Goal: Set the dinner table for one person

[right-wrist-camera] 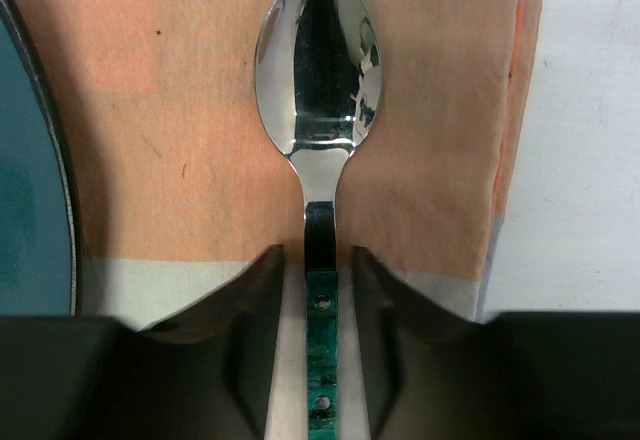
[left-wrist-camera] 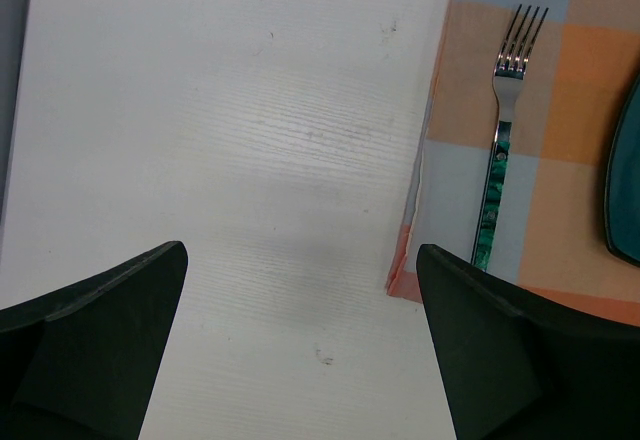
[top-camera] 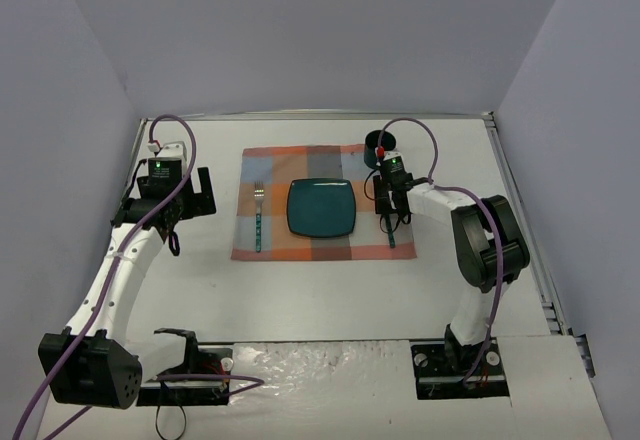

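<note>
The white dinner table [top-camera: 300,300] holds a plaid placemat [top-camera: 270,160]. A teal plate [top-camera: 321,208] sits at the placemat's centre, with a green-handled fork [top-camera: 258,215] lying to its left. A green-handled spoon [right-wrist-camera: 318,60] lies flat on the placemat to the plate's right. My right gripper [right-wrist-camera: 319,252] straddles the spoon's handle, its jaws narrowly parted with a small gap on each side. My left gripper [left-wrist-camera: 300,250] is wide open and empty above bare table [left-wrist-camera: 250,110], just left of the placemat's edge [left-wrist-camera: 460,110] and the fork [left-wrist-camera: 505,110].
A dark cup [top-camera: 379,148] stands at the placemat's far right corner, just behind my right gripper [top-camera: 388,210]. The plate's rim shows at the left of the right wrist view [right-wrist-camera: 30,210]. Grey walls enclose the table on three sides.
</note>
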